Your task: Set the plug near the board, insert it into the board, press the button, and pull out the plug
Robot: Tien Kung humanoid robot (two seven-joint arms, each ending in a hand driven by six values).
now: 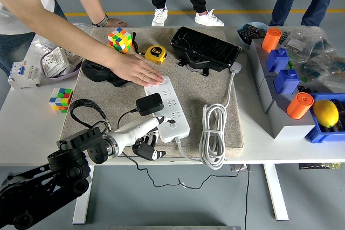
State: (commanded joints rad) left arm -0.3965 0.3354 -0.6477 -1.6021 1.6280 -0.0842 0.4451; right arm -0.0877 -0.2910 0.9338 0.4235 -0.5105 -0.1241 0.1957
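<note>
Left hand (146, 145) at power strip (170, 109) near end, fingers partly hidden, grip unclear.

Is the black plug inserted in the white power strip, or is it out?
Inserted. The black plug is seated in a socket of the white power strip.

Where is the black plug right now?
In the head view, the black plug is plugged into the white power strip, overhanging its left side, a little beyond the robot's left hand and below the person's hand.
</note>
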